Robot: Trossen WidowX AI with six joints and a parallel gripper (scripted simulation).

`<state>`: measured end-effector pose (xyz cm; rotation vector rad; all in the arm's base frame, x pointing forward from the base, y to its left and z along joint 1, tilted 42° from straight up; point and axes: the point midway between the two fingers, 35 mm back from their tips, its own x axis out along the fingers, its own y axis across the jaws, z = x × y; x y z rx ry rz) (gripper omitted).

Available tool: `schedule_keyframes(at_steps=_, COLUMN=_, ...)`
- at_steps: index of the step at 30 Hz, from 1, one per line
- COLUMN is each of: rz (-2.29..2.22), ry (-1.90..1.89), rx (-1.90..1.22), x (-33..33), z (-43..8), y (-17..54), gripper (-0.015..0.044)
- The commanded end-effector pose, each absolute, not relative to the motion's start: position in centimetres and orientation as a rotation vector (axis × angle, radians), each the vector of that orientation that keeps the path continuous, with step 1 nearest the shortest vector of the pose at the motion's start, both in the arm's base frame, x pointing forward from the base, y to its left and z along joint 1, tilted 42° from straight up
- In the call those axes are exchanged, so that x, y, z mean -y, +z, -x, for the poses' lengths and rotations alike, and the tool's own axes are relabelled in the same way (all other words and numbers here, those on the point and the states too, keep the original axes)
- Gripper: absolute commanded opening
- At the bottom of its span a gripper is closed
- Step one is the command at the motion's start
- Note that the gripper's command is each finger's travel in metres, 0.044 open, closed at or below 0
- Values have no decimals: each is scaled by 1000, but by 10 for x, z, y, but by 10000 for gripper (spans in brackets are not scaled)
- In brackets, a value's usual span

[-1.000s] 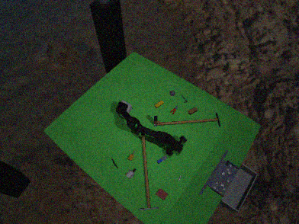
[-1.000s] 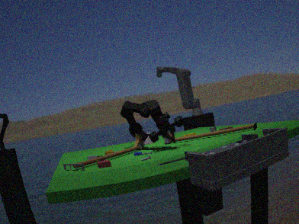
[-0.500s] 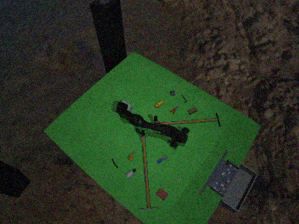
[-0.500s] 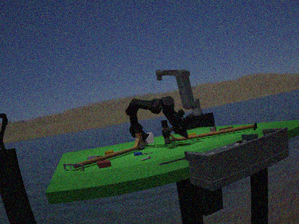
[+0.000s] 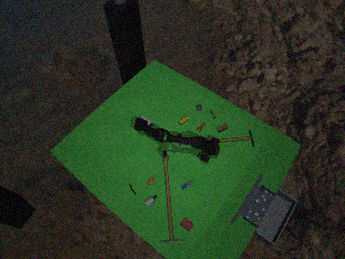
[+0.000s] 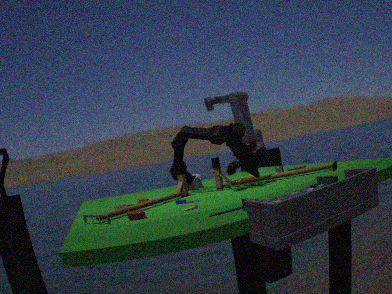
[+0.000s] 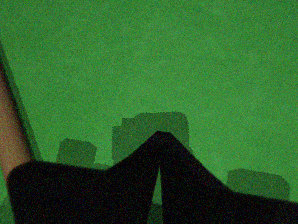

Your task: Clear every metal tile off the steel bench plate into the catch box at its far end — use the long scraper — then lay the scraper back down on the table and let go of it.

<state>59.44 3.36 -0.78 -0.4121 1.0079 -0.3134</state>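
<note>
My gripper [image 5: 211, 150] [image 6: 246, 171] [image 7: 162, 138] is shut and empty, low over the green table [image 5: 110, 132] near its middle. A long scraper [image 5: 167, 198] [image 6: 145, 202] with a wooden handle lies on the table and runs to the front edge, apart from the fingers. A shorter scraper [image 5: 238, 139] [image 6: 285, 173] lies just right of the gripper; a wooden handle [image 7: 10, 132] shows at the left edge of the wrist view. The steel bench plate [image 5: 249, 200] with several small pale tiles [image 5: 260, 203] stands off the table's right corner. The catch box [image 5: 282, 210] adjoins it.
Small clutter lies scattered on the table: a yellow block [image 5: 183, 120], a red tool [image 5: 201, 128], a brown block [image 5: 222, 128], a blue piece [image 5: 187, 184], a red block [image 5: 187, 224], a grey bottle [image 5: 150, 201]. A black post [image 5: 125, 35] stands behind the table.
</note>
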Motion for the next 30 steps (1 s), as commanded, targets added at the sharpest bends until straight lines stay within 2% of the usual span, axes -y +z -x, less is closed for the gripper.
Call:
schedule_keyframes(at_steps=1, rz=463, ry=-285, rx=-1040, x=-53, z=-587, y=-21, gripper=0)
schedule_keyframes(at_steps=30, rz=766, ry=-129, rx=-1211, x=-145, z=-522, y=-100, gripper=0)
